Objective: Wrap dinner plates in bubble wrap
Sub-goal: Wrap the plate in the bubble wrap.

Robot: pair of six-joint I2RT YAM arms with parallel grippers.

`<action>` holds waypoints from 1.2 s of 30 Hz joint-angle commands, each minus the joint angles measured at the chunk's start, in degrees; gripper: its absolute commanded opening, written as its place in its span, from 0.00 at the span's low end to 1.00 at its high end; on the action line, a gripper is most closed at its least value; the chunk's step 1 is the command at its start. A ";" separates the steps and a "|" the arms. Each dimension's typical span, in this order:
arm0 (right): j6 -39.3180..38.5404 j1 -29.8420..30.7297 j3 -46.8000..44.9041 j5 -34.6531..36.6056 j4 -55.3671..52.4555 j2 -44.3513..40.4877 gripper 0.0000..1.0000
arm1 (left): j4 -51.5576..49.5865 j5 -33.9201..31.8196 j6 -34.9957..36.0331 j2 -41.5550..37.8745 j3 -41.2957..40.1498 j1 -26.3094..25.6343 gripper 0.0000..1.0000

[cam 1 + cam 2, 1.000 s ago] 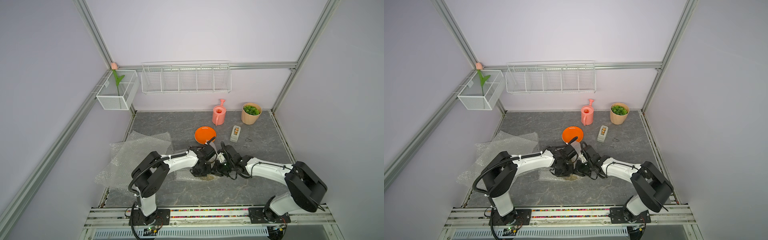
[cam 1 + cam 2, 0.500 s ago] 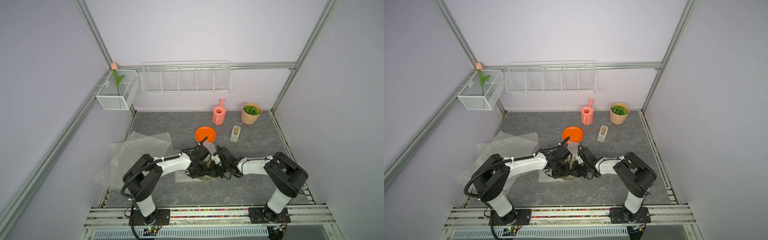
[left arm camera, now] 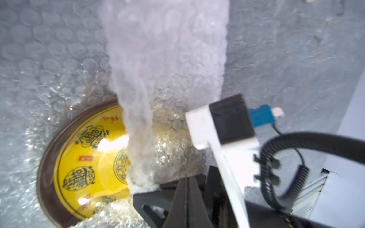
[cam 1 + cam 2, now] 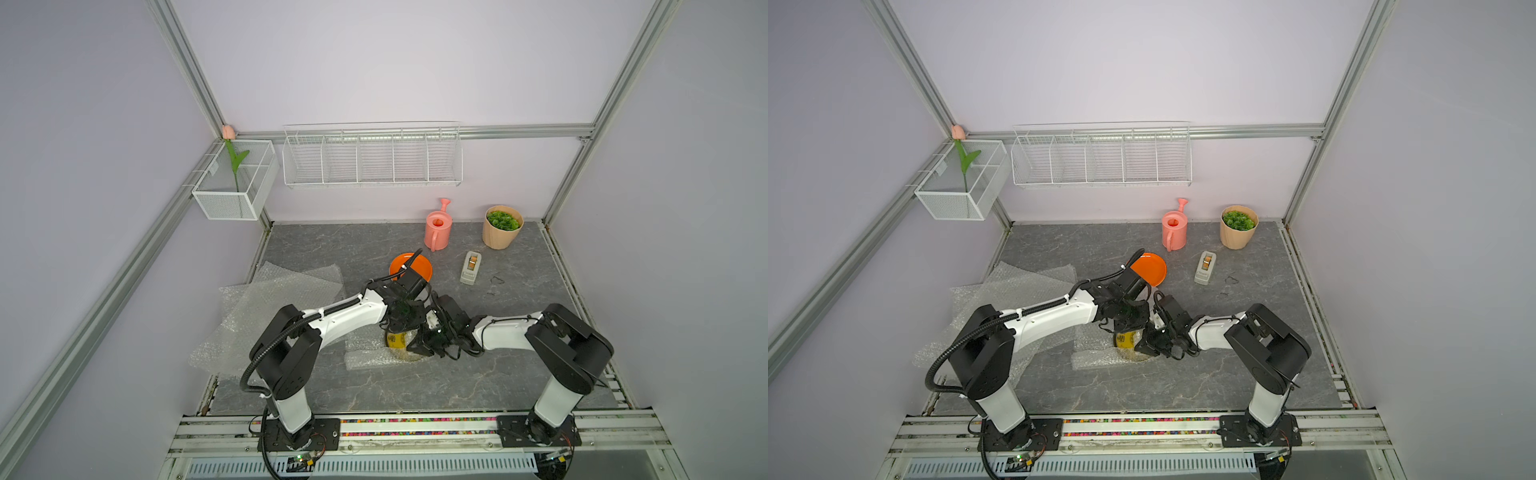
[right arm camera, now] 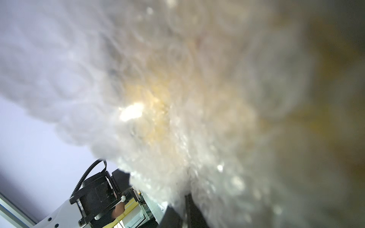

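Yellow plate — face-up, seemingly flat

Robot lab test cell, dressed up as a domestic corner. Aluminium frame posts edge plain lilac wall panels. Both top views show the left arm and right arm, white and black with exposed cables, bolted to a slotted metal rail at the front. The counter is grey and stone-patterned. The props are household ones: a white wire rack and a mesh box hang on the walls, with an artificial tulip in the box. A pink watering can, a potted plant and a tape dispenser stand toward the back.
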 commanded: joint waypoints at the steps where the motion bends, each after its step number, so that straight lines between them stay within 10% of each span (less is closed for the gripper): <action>1: 0.83 0.71 -1.32 1.29 -4.92 0.32 0.07 | -1.62 -1.45 0.65 3.37 0.35 -0.30 0.00; 9: -1.07 0.71 0.20 2.70 -10.44 -3.95 0.15 | -2.55 -3.41 1.37 4.85 -3.66 0.46 0.00; 15: -3.57 0.28 1.41 4.39 -18.40 -10.77 0.40 | -1.47 -3.10 1.63 4.86 -5.83 0.94 0.00; 30: -5.12 -1.88 -0.80 1.06 -14.07 -5.38 0.17 | 2.64 -1.55 2.28 1.42 -5.97 0.98 0.00; 36: -7.11 -2.26 -2.11 2.35 -15.98 -3.87 0.13 | -2.29 -5.25 9.49 -1.99 0.87 2.16 0.17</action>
